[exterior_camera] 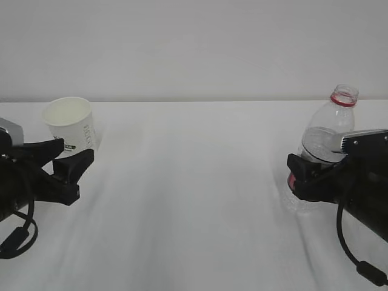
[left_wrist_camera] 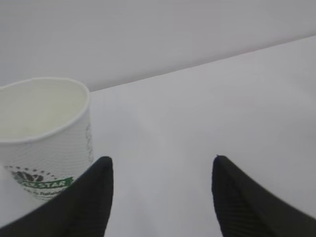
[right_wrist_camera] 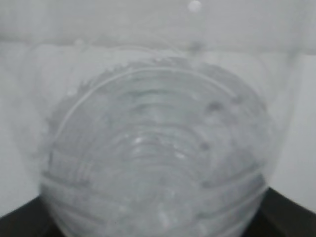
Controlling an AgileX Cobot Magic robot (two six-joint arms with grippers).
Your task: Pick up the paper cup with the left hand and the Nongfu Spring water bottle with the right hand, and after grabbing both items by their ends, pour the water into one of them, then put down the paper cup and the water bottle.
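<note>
1. The paper cup [exterior_camera: 71, 125] is standing upright at the far left of the worktop [exterior_camera: 194, 200], just beside the left claw [exterior_camera: 68, 159], whose jaws are gaping empty.
2. The right claw [exterior_camera: 303, 176] is gripping the Nongfu Spring water bottle [exterior_camera: 324, 142] low on its body.
3. The cup looks light and crushable; the bottle's ribbed wall is probably flexing, so gentle side grips suit both.

Exterior view: raised, above object height, looks across the bench [exterior_camera: 194, 200] toward a pale wall; both arms enter from the side edges.
Left wrist view: behind the left jaws, looking forward and slightly down; cup [left_wrist_camera: 44, 133] close, at left.
Right wrist view: pressed up against the bottle [right_wrist_camera: 158, 153], which fills the frame, blurred.
Shared: cup [exterior_camera: 71, 124] with the left wrist view; bottle [exterior_camera: 324, 148] with the right.
</note>
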